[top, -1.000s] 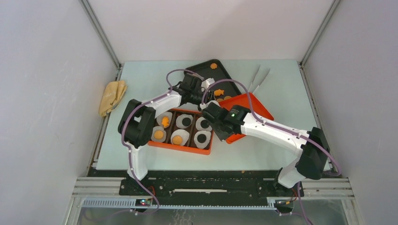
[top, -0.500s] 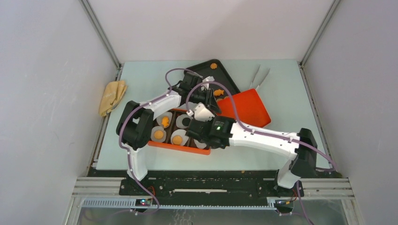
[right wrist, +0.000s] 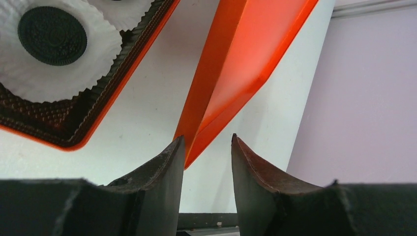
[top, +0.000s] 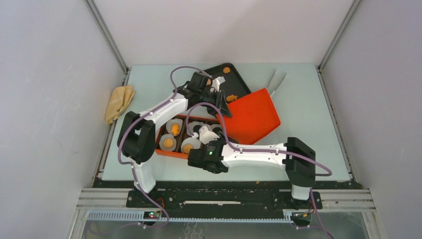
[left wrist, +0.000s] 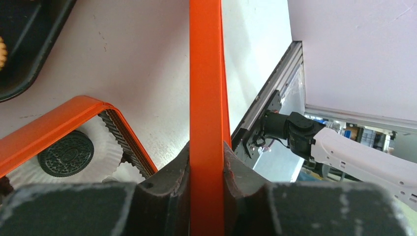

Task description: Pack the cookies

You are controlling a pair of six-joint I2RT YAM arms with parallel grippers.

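An orange box (top: 171, 152) holds white paper liners with cookies: round orange-brown ones (top: 168, 143) and dark ones (left wrist: 65, 153) (right wrist: 51, 35). Two round cookies (top: 226, 70) and a fish-shaped one (top: 230, 98) lie on the black tray (top: 239, 85). My left gripper (top: 220, 106) (left wrist: 206, 147) is shut on the rim of the orange lid (top: 251, 115) (left wrist: 206, 73), which hangs tilted beside the box. My right gripper (top: 211, 132) (right wrist: 207, 138) stands open over the box's right end with nothing between its fingers. The lid's corner (right wrist: 236, 64) shows just beyond them.
A yellow cloth (top: 119, 102) lies at the table's left edge. Metal tongs (top: 275, 82) rest at the back right, beyond the lid. The right arm stretches low across the front of the table.
My right gripper opened, let go of the lid and turned in place over the box. My left gripper closed on the lid's rim and raised that edge, tilting the lid.
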